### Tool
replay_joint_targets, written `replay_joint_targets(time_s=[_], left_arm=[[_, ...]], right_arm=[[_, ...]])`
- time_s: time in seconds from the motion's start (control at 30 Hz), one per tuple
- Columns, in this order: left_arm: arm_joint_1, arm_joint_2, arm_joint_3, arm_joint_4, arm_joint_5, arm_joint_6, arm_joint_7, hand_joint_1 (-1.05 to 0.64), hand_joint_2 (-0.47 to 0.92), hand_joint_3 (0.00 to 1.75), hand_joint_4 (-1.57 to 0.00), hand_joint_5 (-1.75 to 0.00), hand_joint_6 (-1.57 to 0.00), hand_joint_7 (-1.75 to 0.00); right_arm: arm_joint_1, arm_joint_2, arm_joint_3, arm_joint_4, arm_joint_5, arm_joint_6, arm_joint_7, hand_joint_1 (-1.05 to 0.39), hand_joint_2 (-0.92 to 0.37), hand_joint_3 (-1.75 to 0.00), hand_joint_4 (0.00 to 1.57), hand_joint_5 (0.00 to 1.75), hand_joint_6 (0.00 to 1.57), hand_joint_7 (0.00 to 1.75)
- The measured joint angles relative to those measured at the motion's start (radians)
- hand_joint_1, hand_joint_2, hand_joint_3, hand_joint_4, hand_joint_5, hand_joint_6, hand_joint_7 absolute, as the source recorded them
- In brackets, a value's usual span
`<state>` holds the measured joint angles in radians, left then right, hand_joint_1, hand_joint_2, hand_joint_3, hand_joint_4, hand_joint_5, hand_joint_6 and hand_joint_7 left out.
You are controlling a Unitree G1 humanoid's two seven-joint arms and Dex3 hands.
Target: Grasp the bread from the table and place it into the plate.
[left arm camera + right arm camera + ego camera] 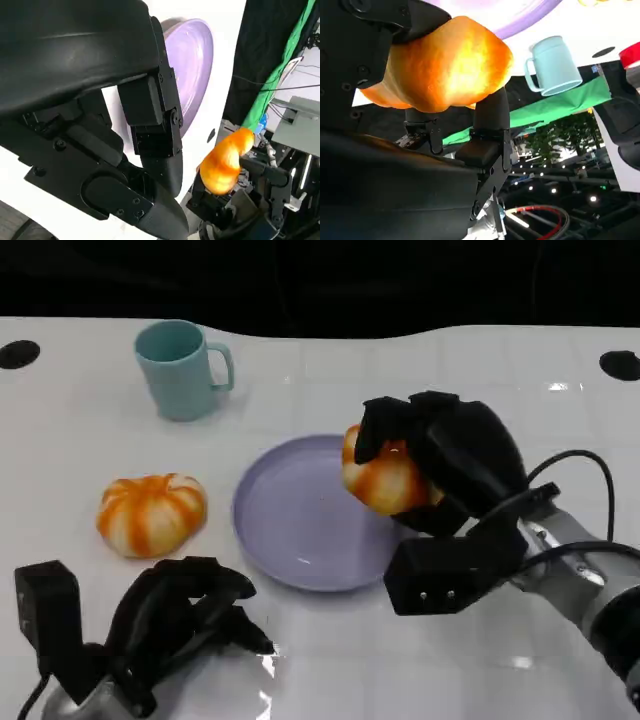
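the right hand [440, 465] is clamped around a bread [385, 478], holding it off the table over the right rim of the purple plate [290, 525]. what matters for the release is that the plate's middle lies down and to the left of the held bread, so i judge a short move inward and a lowering is needed. the left hand [180, 625] hovers above the table just in front of the plate, fingers curled on nothing.
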<state>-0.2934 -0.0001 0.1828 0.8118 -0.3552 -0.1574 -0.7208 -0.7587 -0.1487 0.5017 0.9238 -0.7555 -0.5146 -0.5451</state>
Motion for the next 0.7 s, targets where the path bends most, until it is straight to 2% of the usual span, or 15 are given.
replay_joint_targets(time_s=[0.1,0.17,0.4,0.43,0.47,0.5,0.53,0.57,0.6,0.63,0.7], left_arm=[[0.0,0.0,0.0,-0.001,0.0,0.0,0.0,-1.03,0.73,0.0,-1.57,-0.45,-1.57,-0.19],[0.002,0.001,0.0,-0.002,0.0,0.0,0.0,-1.04,0.73,0.0,-1.57,-0.45,-1.57,-0.2],[0.011,-0.001,-0.004,-0.018,0.001,0.001,0.0,-1.04,0.73,0.0,-1.57,-0.46,-1.57,-0.2],[0.012,-0.001,-0.004,-0.019,0.001,0.001,0.0,-1.04,0.73,0.0,-1.57,-0.46,-1.57,-0.21],[0.013,-0.001,-0.004,-0.021,0.001,0.002,0.0,-1.04,0.74,0.0,-1.57,-0.46,-1.57,-0.21],[0.014,-0.001,-0.004,-0.021,0.001,0.002,0.0,-1.04,0.74,0.01,-1.57,-0.46,-1.57,-0.21],[0.014,-0.001,-0.004,-0.021,0.001,0.001,0.0,-1.04,0.74,0.01,-1.57,-0.46,-1.57,-0.21],[0.014,-0.001,-0.004,-0.021,0.001,0.0,0.0,-1.04,0.74,0.0,-1.57,-0.46,-1.57,-0.21],[0.015,-0.001,-0.004,-0.021,0.001,0.0,0.0,-1.04,0.74,0.0,-1.57,-0.46,-1.57,-0.21],[0.015,-0.001,-0.005,-0.021,0.001,-0.001,0.0,-1.04,0.74,0.0,-1.57,-0.46,-1.57,-0.21],[0.016,-0.001,-0.006,-0.023,0.002,-0.002,0.0,-1.04,0.74,0.0,-1.57,-0.46,-1.57,-0.21]], right_arm=[[-0.01,0.007,0.002,0.008,0.0,0.001,0.0,-0.2,-0.23,-1.43,1.03,1.75,0.92,1.39],[-0.02,0.012,0.004,0.022,0.0,0.0,-0.001,-0.2,-0.26,-1.38,1.02,1.75,0.89,1.49],[-0.052,0.072,0.022,0.129,0.005,-0.009,0.02,-0.19,-0.33,-1.33,0.97,1.75,0.83,1.55],[-0.055,0.073,0.022,0.133,0.005,-0.011,0.021,-0.2,-0.36,-1.25,0.9,1.68,0.77,1.45],[-0.057,0.073,0.022,0.135,0.005,-0.012,0.021,-0.23,-0.5,-0.97,0.78,1.53,0.7,1.15],[-0.062,0.074,0.022,0.139,0.011,-0.014,0.035,-0.25,-0.61,-0.74,0.71,1.44,0.68,0.91],[-0.068,0.076,0.021,0.149,0.018,-0.013,0.064,-0.33,-0.76,-0.47,0.56,1.18,0.59,0.63],[-0.072,0.077,0.021,0.156,0.025,-0.01,0.1,-0.39,-0.84,-0.32,0.49,1.0,0.55,0.47],[-0.074,0.078,0.023,0.159,0.029,-0.001,0.144,-0.48,-0.89,-0.22,0.41,0.8,0.48,0.32],[-0.074,0.078,0.025,0.159,0.03,0.006,0.185,-0.52,-0.9,-0.18,0.4,0.7,0.46,0.24],[-0.075,0.078,0.031,0.158,0.031,0.013,0.241,-0.55,-0.92,-0.15,0.38,0.61,0.44,0.18]])
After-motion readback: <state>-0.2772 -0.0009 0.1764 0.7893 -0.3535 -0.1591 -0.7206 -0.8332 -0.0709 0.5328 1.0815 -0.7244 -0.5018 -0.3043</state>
